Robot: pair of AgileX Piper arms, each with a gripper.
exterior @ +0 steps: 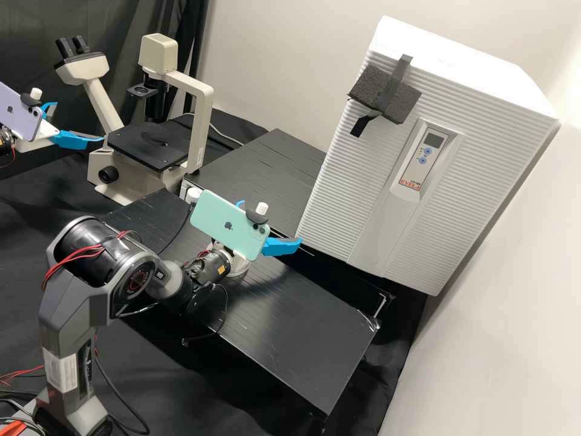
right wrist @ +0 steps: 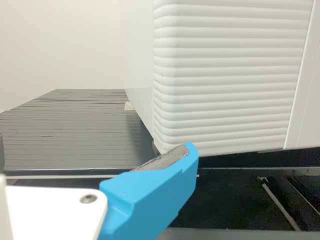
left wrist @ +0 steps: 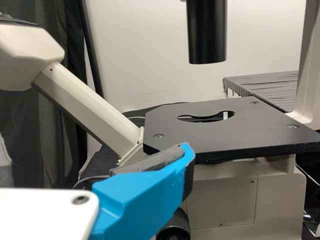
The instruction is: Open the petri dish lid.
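From my high view, the right hand (exterior: 272, 223) is released, its blue fingers (exterior: 282, 246) spread apart, and so far as I can judge it holds nothing. Just beneath its wrist, behind the spread tips, I make out part of a round, pale-rimmed thing on the black desk (exterior: 327, 345); I take it to be the petri dish (exterior: 240, 271), though the arm hides too much of it for me to tell the lid from the base. That is the relation I must work from: the hand points over and past the dish towards the white incubator (exterior: 387, 181), so I judge it needs to come back and tip down before it can meet the lid's rim. The left hand (exterior: 78, 121) is also released, its fingers apart beside the inverted microscope (exterior: 149, 145), well away from the dish, so the right is plainly my nearer one. In the left wrist view, the black microscope stage (left wrist: 230, 127) lies ahead of that hand's blue finger, which would make it a poor choice for this lift. In the right wrist view, the incubator's ribbed corner stands beyond the near blue finger, so I'd lower with care, lest a tip nudge the dish sideways.
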